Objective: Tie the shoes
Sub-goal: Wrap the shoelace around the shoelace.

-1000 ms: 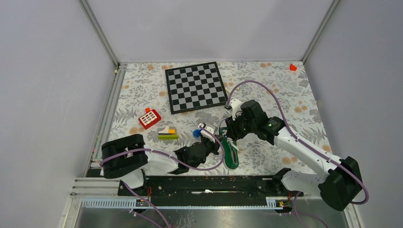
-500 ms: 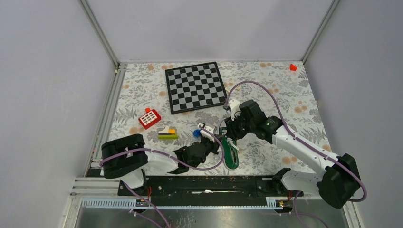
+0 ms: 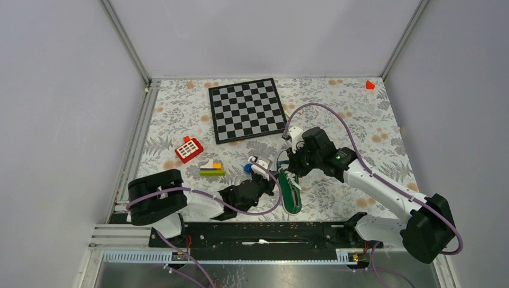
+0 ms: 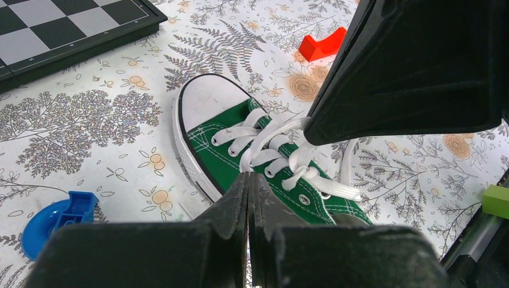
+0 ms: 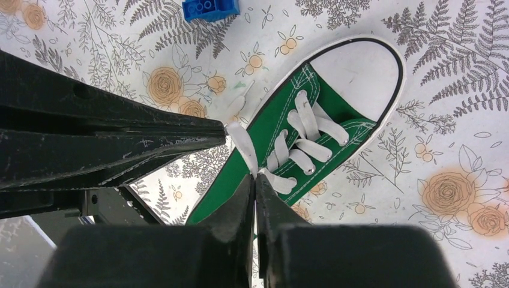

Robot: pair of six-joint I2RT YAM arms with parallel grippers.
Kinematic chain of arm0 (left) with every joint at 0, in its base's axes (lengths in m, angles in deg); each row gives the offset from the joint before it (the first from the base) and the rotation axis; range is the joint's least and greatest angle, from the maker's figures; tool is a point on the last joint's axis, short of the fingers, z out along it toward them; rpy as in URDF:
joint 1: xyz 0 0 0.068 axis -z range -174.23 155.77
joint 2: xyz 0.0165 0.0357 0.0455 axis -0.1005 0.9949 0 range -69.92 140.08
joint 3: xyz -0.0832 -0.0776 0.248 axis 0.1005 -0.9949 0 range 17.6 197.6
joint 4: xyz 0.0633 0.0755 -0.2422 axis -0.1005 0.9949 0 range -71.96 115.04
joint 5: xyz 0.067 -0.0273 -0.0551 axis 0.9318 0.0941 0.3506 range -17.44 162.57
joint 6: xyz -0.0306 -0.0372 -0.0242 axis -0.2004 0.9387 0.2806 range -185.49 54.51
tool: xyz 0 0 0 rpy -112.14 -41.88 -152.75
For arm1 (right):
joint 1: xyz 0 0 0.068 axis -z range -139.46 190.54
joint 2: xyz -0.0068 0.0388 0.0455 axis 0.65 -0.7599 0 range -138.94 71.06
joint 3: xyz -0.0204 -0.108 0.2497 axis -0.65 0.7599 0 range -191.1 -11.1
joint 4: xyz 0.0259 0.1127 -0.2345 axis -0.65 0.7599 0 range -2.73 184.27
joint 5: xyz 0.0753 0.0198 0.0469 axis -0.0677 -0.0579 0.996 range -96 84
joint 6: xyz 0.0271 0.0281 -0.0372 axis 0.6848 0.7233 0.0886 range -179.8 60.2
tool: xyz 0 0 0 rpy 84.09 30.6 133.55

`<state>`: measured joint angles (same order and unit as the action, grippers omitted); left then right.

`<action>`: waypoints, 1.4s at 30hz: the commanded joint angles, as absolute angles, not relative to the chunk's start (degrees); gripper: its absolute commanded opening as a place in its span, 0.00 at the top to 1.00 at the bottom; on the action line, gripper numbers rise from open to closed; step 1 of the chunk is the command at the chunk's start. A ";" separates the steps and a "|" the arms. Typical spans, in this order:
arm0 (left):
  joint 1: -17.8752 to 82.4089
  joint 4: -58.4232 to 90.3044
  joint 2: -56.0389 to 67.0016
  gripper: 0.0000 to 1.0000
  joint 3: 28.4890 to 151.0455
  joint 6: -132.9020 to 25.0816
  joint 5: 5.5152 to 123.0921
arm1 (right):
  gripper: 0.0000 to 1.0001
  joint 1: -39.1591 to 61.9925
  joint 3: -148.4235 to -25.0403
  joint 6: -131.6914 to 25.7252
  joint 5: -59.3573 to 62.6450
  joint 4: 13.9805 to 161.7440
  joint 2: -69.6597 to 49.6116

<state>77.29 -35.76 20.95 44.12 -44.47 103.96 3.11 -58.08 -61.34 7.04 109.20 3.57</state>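
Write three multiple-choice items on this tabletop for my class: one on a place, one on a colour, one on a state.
1. Where does the chessboard lie relative to the sneaker?
A) nearer the arm bases B) farther from the arm bases C) under it
2. What colour is the sneaker's canvas?
A) red B) blue C) green
3. The right end effector is:
A) shut on a white lace B) wide open C) holding the chessboard
Answers: B, the top view shows the chessboard beyond the sneaker; C, both wrist views show green canvas; A, its fingers meet on the lace.
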 commanded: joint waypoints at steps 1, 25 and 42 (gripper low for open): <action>77.05 -40.23 19.83 1.00 43.70 -43.87 103.50 | 1.00 3.48 -59.01 -61.56 8.38 107.25 4.18; 77.39 -38.87 25.33 1.00 49.97 -43.98 93.91 | 1.00 3.46 -56.21 -57.03 12.75 107.03 9.71; 77.35 -36.61 21.29 0.45 45.95 -46.19 97.26 | 1.00 3.45 -56.73 -56.99 12.20 106.79 8.73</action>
<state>77.32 -33.72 23.52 46.98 -45.98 95.68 3.14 -56.22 -57.34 11.65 108.11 9.04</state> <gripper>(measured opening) 0.537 0.015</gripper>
